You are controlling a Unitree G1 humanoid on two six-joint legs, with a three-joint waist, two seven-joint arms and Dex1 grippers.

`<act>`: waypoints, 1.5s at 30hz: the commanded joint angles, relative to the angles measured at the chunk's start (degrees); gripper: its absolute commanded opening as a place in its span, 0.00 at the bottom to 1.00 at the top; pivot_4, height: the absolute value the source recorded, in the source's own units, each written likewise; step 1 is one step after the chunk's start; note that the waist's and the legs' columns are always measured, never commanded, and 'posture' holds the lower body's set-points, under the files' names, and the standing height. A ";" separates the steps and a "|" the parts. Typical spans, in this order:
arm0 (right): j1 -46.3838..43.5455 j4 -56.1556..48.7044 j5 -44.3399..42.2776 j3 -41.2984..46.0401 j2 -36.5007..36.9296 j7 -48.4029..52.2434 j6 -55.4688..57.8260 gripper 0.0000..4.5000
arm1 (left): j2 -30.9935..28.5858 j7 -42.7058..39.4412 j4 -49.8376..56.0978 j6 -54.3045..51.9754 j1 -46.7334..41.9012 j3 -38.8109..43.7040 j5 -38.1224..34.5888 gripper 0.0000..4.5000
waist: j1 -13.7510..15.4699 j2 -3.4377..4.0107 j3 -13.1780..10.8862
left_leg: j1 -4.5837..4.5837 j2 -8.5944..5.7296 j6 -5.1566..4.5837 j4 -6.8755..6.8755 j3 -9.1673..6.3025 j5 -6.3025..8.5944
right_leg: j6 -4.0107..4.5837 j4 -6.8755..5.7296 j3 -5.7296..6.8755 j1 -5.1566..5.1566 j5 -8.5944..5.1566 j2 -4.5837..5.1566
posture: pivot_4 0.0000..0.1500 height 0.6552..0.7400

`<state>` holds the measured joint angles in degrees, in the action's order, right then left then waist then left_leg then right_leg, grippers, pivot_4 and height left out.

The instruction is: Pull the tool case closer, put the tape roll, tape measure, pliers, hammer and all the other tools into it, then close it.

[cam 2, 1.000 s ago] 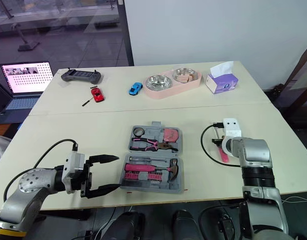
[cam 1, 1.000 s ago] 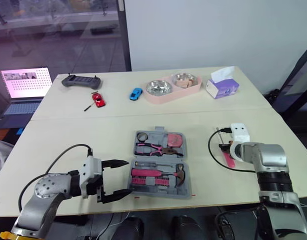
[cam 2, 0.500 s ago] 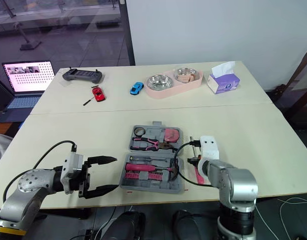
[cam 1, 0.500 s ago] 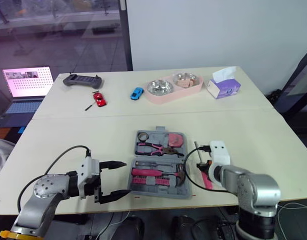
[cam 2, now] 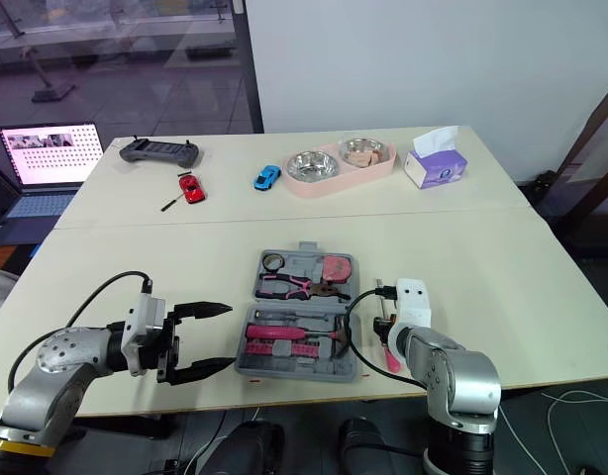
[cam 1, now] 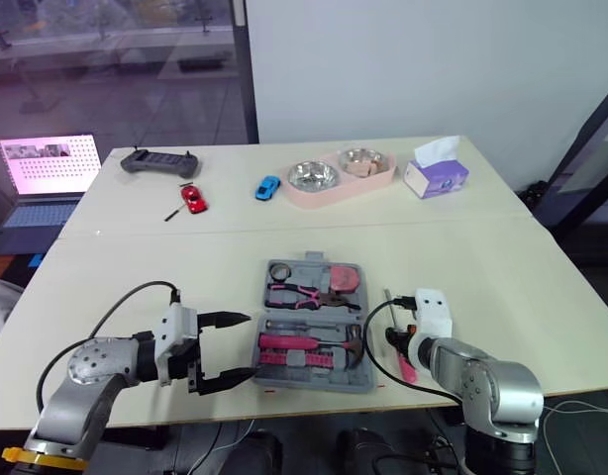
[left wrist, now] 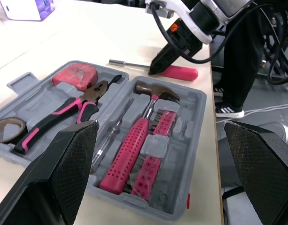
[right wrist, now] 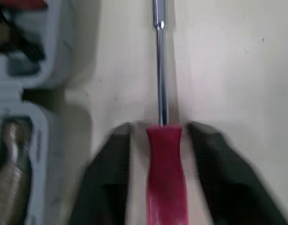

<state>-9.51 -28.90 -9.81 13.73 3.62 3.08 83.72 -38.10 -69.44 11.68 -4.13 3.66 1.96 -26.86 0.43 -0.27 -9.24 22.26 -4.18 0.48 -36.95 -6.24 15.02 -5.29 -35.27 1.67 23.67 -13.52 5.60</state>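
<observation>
The grey tool case [cam 1: 373,341] lies open near the table's front edge. It holds the tape roll [cam 1: 281,270], pink pliers [cam 1: 302,293], red tape measure [cam 1: 346,278], hammer [cam 1: 355,339] and a row of bits. My left gripper [cam 1: 247,345] is open and empty, just left of the case. A pink-handled screwdriver [cam 1: 406,364] lies on the table right of the case. My right gripper [right wrist: 162,127] is down over it, open, with its fingers [right wrist: 111,178] on either side of the handle [right wrist: 165,187] and a thin gap on each side.
At the far side of the table are a pink double bowl [cam 1: 339,174], a tissue box [cam 1: 435,176], a blue toy car [cam 1: 268,186], a red toy car [cam 1: 193,197] and a controller [cam 1: 157,160]. A laptop [cam 1: 47,166] sits beyond the left edge.
My right arm swung in from the right, bringing the screwdriver down-left to beside the case. In the last half second it barely moved. The left gripper stayed put.
</observation>
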 commanded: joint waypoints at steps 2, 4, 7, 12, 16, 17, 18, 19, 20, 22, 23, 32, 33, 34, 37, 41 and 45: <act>-3.20 -4.49 -0.47 5.07 2.19 0.93 3.97 0.99 | -1.12 0.94 2.75 -1.25 -0.22 2.11 -1.79 1.00 | 0.27 0.26 -0.16 | 0.04 -0.04 0.00 -0.01 0.00 0.00 | 0.00 0.02 0.00 0.03 0.00 0.02 | 1.00 0.97; -5.13 -7.88 -1.74 6.12 5.61 3.16 6.89 0.99 | -1.65 0.90 3.32 -1.80 0.11 2.76 -2.40 1.00 | 0.24 0.47 -0.29 | 0.20 -0.06 -0.01 0.00 0.02 0.00 | -0.01 0.01 0.01 0.19 0.01 0.02 | 1.00 0.97; -8.45 -11.46 -6.74 5.72 17.63 10.90 8.77 0.99 | -3.21 -0.23 3.76 -2.45 1.05 4.19 -3.53 1.00 | 0.06 0.75 -0.51 | 0.39 -0.06 -0.02 0.03 0.07 -0.01 | -0.03 -0.05 0.00 0.25 0.03 0.02 | 1.00 0.97; -10.59 -11.46 -13.94 -7.40 44.46 36.54 -12.48 0.99 | -4.46 -3.47 1.56 -2.49 -0.28 5.81 -5.88 1.00 | -0.39 0.80 -0.73 | 0.32 0.08 -0.03 0.14 0.12 -0.01 | -0.03 -0.04 0.05 0.23 0.00 -0.01 | 1.00 0.97; -6.45 -1.92 1.78 -22.18 62.97 52.55 -50.47 0.99 | -4.10 -6.48 -3.30 0.12 -2.88 5.59 -5.23 1.00 | -0.77 0.49 -0.96 | 0.13 0.07 -0.02 0.15 0.12 0.00 | -0.51 0.04 0.23 -0.12 -0.27 -0.01 | 1.00 0.97; -8.25 2.12 6.02 -26.16 64.25 55.36 -60.11 0.99 | -4.11 -7.87 -4.15 0.64 -3.45 5.12 -5.32 1.00 | -1.04 0.33 -1.02 | 0.13 0.06 -0.01 0.15 0.12 0.00 | -0.50 0.11 0.23 -0.15 -0.28 0.00 | 1.00 0.97; -10.30 5.77 9.64 -29.35 64.52 57.67 -68.61 0.99 | -3.94 -8.90 -4.65 0.97 -3.93 4.77 -5.61 1.00 | -1.32 0.26 -1.08 | 0.13 0.05 -0.01 0.13 0.17 0.00 | -0.51 0.16 0.21 -0.17 -0.27 0.03 | 1.00 0.97; -12.39 9.45 13.51 -32.42 64.59 59.58 -77.07 0.99 | -3.76 -9.79 -5.04 1.13 -4.36 4.42 -5.94 1.00 | -1.58 0.21 -1.16 | 0.14 -0.01 -0.01 0.08 0.24 0.00 | -0.51 0.16 0.15 -0.16 -0.26 0.08 | 1.00 0.97; -14.34 12.94 17.24 -35.05 64.48 60.94 -84.67 0.99 | -3.56 -10.49 -5.31 1.24 -4.73 4.13 -6.15 1.00 | -1.66 0.20 -1.17 | 0.17 -0.01 -0.05 0.01 0.39 0.03 | -0.53 0.16 0.07 -0.11 -0.17 0.15 | 1.00 0.97; -18.19 19.64 23.45 -39.36 63.53 62.76 -97.85 0.99 | -3.23 -11.62 -5.50 1.74 -5.04 3.59 -6.03 1.00 | -1.48 0.25 -1.21 | 0.16 -0.03 -0.06 -0.01 0.53 0.04 | -0.50 0.16 0.02 -0.07 -0.07 0.23 | 1.00 0.97; -19.80 22.40 25.59 -40.78 62.87 63.19 -102.71 0.99 | -3.07 -11.97 -5.53 2.00 -5.13 3.37 -5.88 1.00 | -1.42 0.25 -1.21 | 0.16 -0.03 -0.06 0.00 0.54 0.04 | -0.33 0.16 0.01 -0.05 0.04 0.23 | 1.00 0.97; -31.98 39.80 37.37 -49.54 54.68 66.53 -129.09 0.99 | -1.61 -10.97 -2.17 1.68 -3.55 2.66 -5.62 1.00 | -1.09 0.26 -1.25 | 0.16 -0.01 -0.05 0.02 0.50 0.04 | -0.43 0.10 -0.03 0.02 0.18 0.19 | 1.00 0.97; -32.88 41.39 38.64 -50.64 53.63 66.67 -131.04 0.99 | -1.41 -10.70 -1.72 1.71 -3.40 2.54 -5.50 1.00 | -1.11 0.26 -1.25 | 0.16 -0.01 -0.04 0.01 0.50 0.03 | -0.38 0.10 -0.03 0.02 0.18 0.18 | 1.00 0.97; -33.35 42.75 39.82 -51.41 52.63 66.53 -132.20 0.99 | -1.01 -10.35 -1.25 1.85 -3.36 2.48 -5.48 1.00 | -1.10 0.25 -1.25 | 0.16 -0.01 -0.04 -0.01 0.50 0.03 | -0.35 0.10 -0.03 0.00 0.18 0.16 | 1.00 0.97; -34.43 46.23 43.93 -52.92 50.52 65.39 -135.21 0.99 | 0.04 -9.35 -0.25 2.41 -3.13 2.13 -5.37 1.00 | -0.94 0.26 -1.25 | 0.14 -0.01 -0.02 -0.04 0.46 0.02 | -0.34 0.07 -0.04 -0.01 0.19 0.12 | 1.00 0.97; -34.75 49.11 47.14 -54.03 48.22 64.79 -136.10 0.99 | 0.60 -8.84 0.01 3.02 -2.18 1.67 -4.92 1.00 | -1.03 0.25 -1.23 | 0.13 -0.01 0.03 -0.04 0.42 -0.01 | -0.32 0.03 -0.07 -0.02 0.22 0.08 | 1.00 0.97; -35.16 51.37 49.76 -55.11 46.69 65.20 -135.94 0.99 | 0.85 -8.40 -0.14 3.74 -1.84 1.33 -4.45 1.00 | -1.11 0.07 -1.13 | 0.03 0.02 0.05 -0.04 0.37 -0.03 | -0.24 0.03 -0.07 -0.12 0.22 0.03 | 1.00 0.97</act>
<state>-44.80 20.75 37.38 -40.31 50.72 68.23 -52.29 -37.24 -78.14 9.86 -1.58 1.70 3.31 -31.56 -0.69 -0.20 -10.37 22.21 -4.16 0.53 -37.00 -5.89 14.99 -5.40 -35.24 1.60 23.47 -13.37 5.61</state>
